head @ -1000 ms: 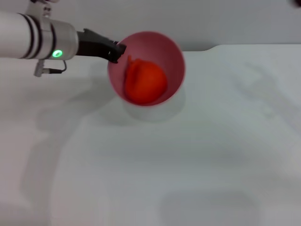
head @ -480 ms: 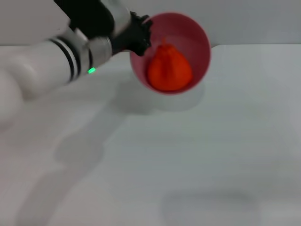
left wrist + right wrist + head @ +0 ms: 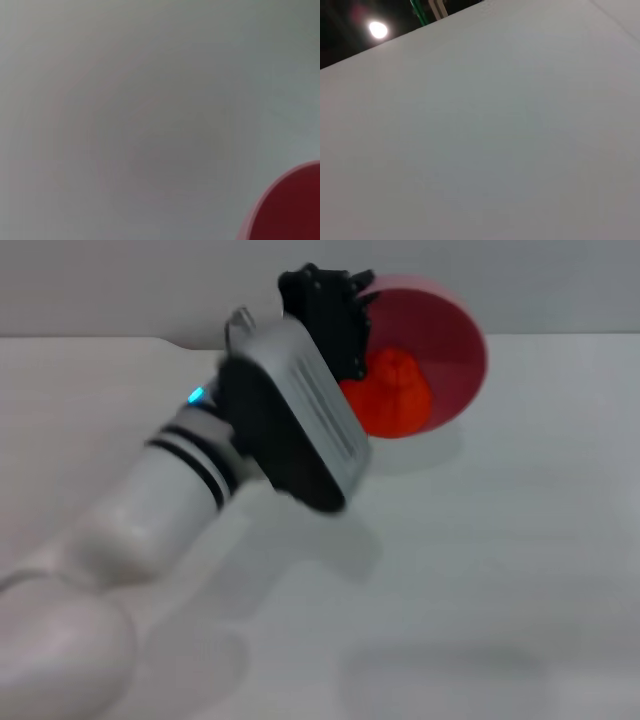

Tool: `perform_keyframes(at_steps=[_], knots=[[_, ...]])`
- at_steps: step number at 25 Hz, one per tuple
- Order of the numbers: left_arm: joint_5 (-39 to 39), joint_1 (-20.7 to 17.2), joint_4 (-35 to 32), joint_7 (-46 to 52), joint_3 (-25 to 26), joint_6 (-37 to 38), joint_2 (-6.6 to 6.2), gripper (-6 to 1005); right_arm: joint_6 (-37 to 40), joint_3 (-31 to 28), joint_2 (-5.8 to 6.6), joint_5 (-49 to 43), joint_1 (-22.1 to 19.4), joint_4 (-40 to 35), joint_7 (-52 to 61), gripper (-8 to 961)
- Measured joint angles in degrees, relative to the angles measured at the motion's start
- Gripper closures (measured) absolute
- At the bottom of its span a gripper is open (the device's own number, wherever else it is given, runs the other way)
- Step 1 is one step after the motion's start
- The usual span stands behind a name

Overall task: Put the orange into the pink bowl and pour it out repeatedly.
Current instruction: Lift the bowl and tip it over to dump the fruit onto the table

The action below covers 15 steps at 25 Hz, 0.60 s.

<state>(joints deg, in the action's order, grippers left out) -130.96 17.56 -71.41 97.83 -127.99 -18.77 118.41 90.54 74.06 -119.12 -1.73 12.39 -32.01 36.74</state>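
Here left gripper (image 3: pixel 345 335) clamps pink bowl (image 3: pixel 455 325) rim; orange (image 3: pixel 392 393) inside.

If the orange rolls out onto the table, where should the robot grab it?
Probably around its round middle, coming down from above. The orange is wide and roundish there, so fingers closing on opposite sides of the belly should hold steadier than on the narrower top. Right now it sits inside the tipped pink bowl, which the left gripper holds by the rim, so the bowl wall blocks a side approach.
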Motion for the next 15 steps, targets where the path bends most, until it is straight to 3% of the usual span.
perform_keyframes(at_steps=[4,9,10,12,15], knots=[[0.0,1.44,3.44,-2.76,-5.24,-10.39,0.08,958,0.03,0.28,0.02,0.02,0.82,0.0,0.03,307],[0.0,1.8,4.21,-2.97,-6.33,-13.46,0.06,958,0.08,0.39,0.03,-0.22,1.34,-0.11,0.09,307],[-0.02,2.62,6.04,-3.27,-9.79,-21.91,0.0,958,0.08,0.42,0.02,-0.23,1.46,-0.13,0.09,307],[-0.02,2.62,6.04,-3.27,-9.79,-21.91,0.0,958,0.08,0.42,0.06,-0.28,1.76,-0.16,0.09,307],[-0.07,3.94,8.55,-2.86,-12.77,-29.78,0.03,958,0.08,0.52,0.1,-0.34,2.03,-0.37,0.09,307]])
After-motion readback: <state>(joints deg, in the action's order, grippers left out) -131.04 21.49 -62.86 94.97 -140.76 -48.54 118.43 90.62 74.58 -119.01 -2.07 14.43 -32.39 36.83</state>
